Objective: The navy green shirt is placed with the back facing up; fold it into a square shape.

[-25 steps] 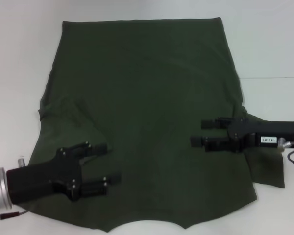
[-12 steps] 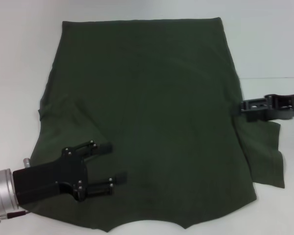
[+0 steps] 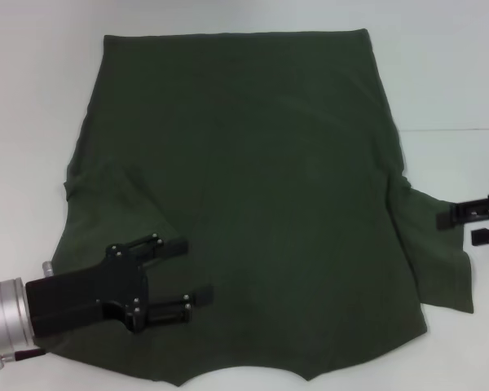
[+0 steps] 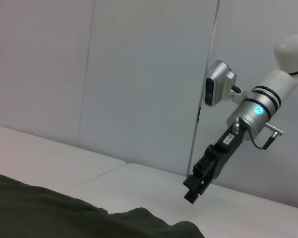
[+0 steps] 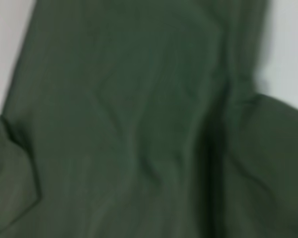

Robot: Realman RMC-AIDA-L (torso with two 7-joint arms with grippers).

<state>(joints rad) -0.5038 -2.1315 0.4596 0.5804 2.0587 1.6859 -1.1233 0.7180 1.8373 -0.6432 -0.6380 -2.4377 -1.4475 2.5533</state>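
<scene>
- Navy green shirt (image 3: 244, 187) lies spread flat on the white worktop (image 3: 456, 73).
- Left pincer (image 3: 187, 270), lower left, spread above the shirt.
- Right pincer (image 3: 458, 226), right edge, spread, empty.

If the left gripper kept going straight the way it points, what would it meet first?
Probably nothing close by, not even the navy green shirt beneath it: the left gripper, fingers open, points almost level across the fabric toward the robot's right. Its height above the cloth is unclear.

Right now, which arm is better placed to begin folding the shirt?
Probably the right: its open end effector is tilted down at the right sleeve of the navy green shirt. The left end effector hovers higher over the cloth, near the left sleeve.
</scene>
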